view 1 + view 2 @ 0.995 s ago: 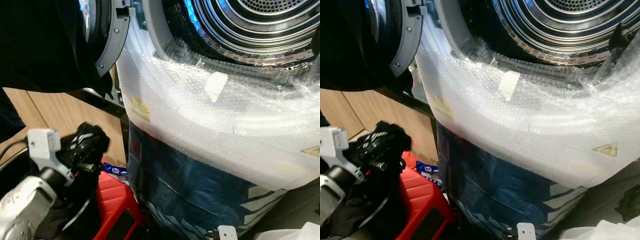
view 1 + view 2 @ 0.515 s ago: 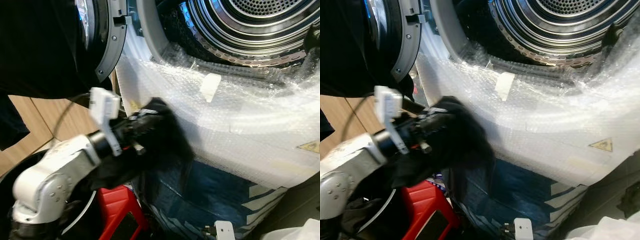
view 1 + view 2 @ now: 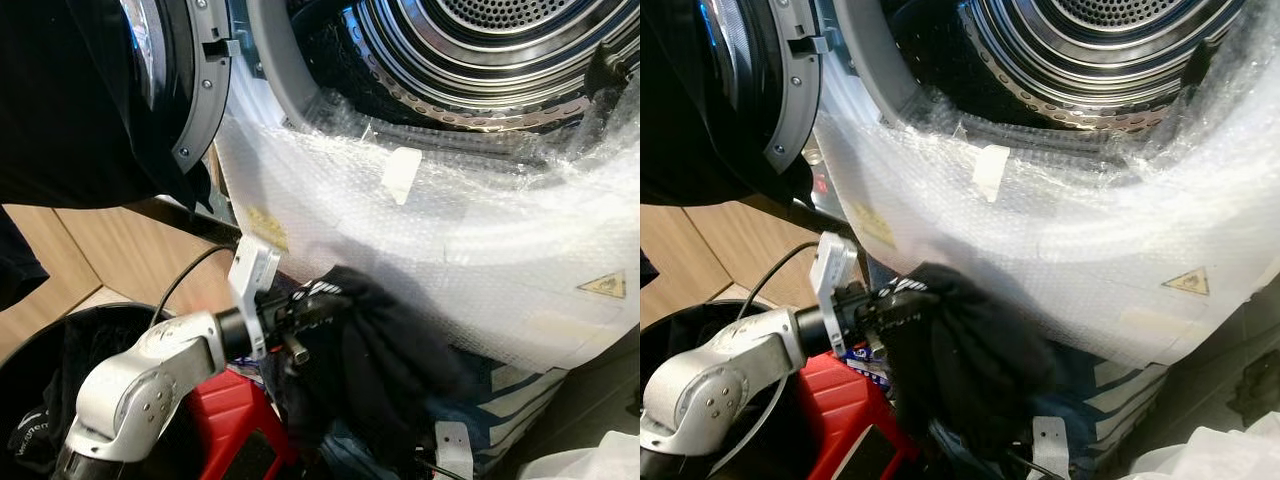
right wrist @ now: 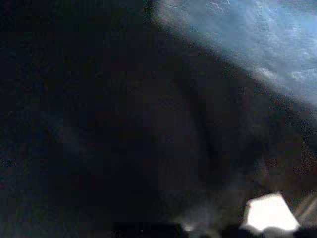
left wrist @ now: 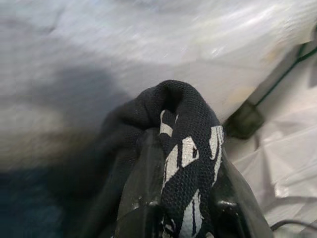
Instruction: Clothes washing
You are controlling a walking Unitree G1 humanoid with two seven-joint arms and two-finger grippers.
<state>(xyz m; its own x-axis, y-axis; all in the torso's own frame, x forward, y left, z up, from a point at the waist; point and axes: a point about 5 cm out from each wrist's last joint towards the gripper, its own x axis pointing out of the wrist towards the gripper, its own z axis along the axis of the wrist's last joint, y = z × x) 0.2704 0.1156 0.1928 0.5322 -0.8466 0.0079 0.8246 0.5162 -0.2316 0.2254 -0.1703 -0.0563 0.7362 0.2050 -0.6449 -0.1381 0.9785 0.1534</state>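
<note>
The washing machine [image 3: 470, 230] takes up the frame from 12 to 4 o'clock. Its front is wrapped in bubble wrap [image 3: 480, 270], and its steel drum [image 3: 480, 50] stands open and looks empty as far as can be seen. The round door [image 3: 150, 90] is swung out at 10 o'clock. A black basket [image 3: 40, 400] with dark laundry in it is seen at 8 o'clock, and a red stool or crate [image 3: 235, 430] is at 6 to 7 o'clock, just beside the machine's foot.

The left arm [image 3: 150, 385] is stretched from 7 o'clock toward centre. The left gripper [image 3: 315, 310] is clenched on a black garment [image 3: 380, 370]; in the left wrist view the knitted cloth with white markings [image 5: 185, 163] is pinched between the two fingers [image 5: 138, 198]. The garment hangs in a bundle against the lower front of the machine, well below the drum's opening, with its tail drooping toward 6 o'clock.

Of the right gripper only a white part can be made out, at the bottom edge near 6 o'clock; the right wrist view is dark, with a bluish patch at 1 o'clock, so its state cannot be told.

Step in hand, by judgement: transfer of one garment from basket to drum, at the carrying stage; loading is not yet done. The next move is judged to keep the garment low in front of the machine while the right gripper comes up to it; a later lift is to go over the bubble-wrapped lip [image 3: 440, 140] and into the drum, high enough that the hanging tail is not caught on the wrap, with release only once inside.
</note>
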